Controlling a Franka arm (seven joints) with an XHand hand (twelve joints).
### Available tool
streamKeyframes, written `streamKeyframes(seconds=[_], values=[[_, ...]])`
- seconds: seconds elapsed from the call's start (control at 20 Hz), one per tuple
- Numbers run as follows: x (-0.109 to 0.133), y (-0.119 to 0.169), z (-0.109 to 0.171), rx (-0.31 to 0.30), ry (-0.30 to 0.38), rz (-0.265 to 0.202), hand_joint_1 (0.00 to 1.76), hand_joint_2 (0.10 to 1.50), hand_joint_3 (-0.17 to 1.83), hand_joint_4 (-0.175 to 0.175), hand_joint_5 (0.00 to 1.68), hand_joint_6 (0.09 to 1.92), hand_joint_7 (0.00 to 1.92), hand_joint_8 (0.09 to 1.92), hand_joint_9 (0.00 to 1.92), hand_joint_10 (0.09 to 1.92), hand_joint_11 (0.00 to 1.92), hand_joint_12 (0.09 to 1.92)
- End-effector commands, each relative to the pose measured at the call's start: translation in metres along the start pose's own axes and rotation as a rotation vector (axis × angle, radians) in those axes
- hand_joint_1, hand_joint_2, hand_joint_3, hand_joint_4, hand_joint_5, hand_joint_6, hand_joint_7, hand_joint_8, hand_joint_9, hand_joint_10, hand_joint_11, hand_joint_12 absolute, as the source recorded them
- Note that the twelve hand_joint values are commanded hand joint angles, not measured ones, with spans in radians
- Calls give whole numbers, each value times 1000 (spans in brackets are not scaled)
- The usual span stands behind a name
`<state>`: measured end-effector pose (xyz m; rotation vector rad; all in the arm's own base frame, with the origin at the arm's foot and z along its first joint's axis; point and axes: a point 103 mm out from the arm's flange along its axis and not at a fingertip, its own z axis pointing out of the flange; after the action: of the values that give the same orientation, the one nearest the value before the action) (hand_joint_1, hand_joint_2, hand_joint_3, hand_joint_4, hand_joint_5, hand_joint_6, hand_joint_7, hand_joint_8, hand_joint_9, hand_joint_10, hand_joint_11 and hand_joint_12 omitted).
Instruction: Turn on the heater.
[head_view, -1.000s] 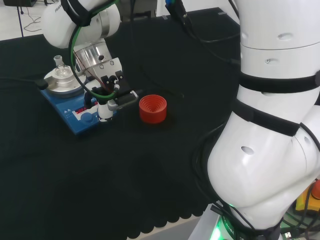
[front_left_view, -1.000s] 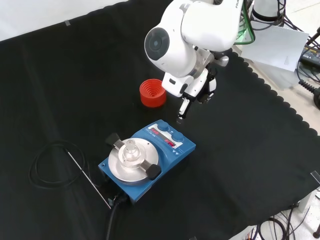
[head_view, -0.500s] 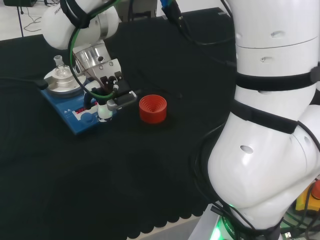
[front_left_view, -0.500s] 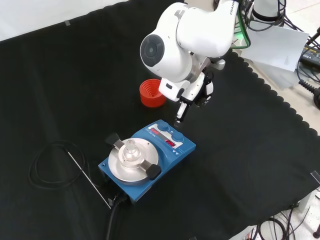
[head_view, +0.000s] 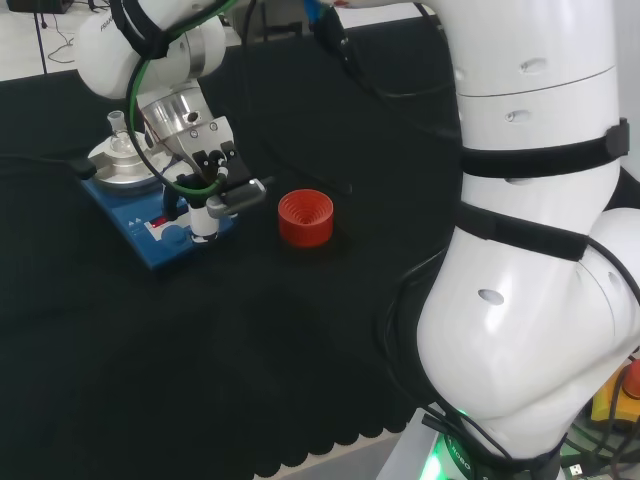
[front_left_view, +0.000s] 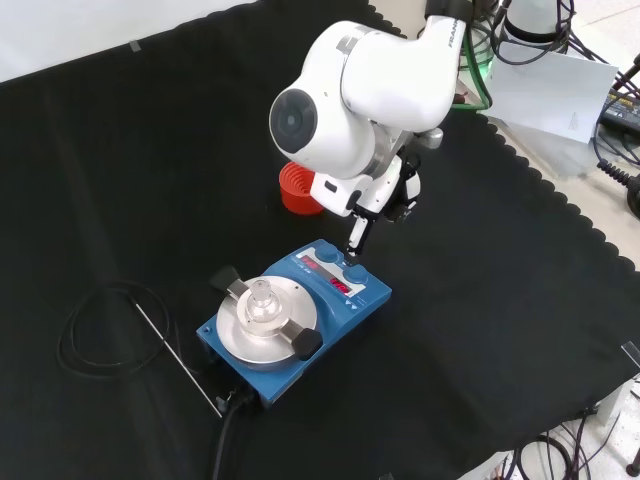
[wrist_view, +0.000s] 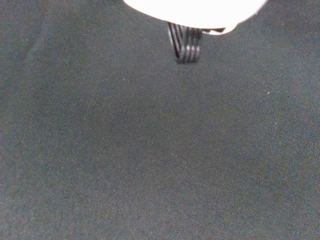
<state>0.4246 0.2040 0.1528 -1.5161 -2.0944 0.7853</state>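
The blue heater (front_left_view: 345, 312) (head_view: 122, 213) stands on the black cloth, with a round silver plate (front_left_view: 240, 335) that carries a small glass flask (front_left_view: 260, 297) (head_view: 118, 132). Two blue knobs (front_left_view: 357, 273) and red displays sit on its front panel. The hand (front_left_view: 388, 192) (head_view: 213, 170) hangs over that panel. One straight finger (front_left_view: 356, 232) (head_view: 203, 222) points down, its tip just above the knobs. I cannot tell whether it touches them. Nothing is in the hand. In the wrist view a blurred white part of the hand (wrist_view: 195, 9) sits over bare cloth.
A red ribbed ring (head_view: 305, 217) (front_left_view: 291, 186) stands on the cloth beside the heater, partly behind the arm's link in the front view. A coiled black cable (front_left_view: 100, 325) and a thin metal rod (front_left_view: 180, 360) lie to the heater's left in the front view.
The arm has swung the hand towards the heater. The pointing finger has come down a little to just above the knobs. The heater and the red ring have not moved.
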Motion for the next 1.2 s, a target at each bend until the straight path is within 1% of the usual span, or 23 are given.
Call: streamKeyframes(seconds=[0.05,1.2], values=[[-2,3,4,29,-4,5,1455,651,1116,-47,346,202,1593,1729,1671,1725,1317,1442],[2,7,6,41,-14,-1,1457,644,1129,-46,368,171,1595,1731,1674,1727,1318,1447]])
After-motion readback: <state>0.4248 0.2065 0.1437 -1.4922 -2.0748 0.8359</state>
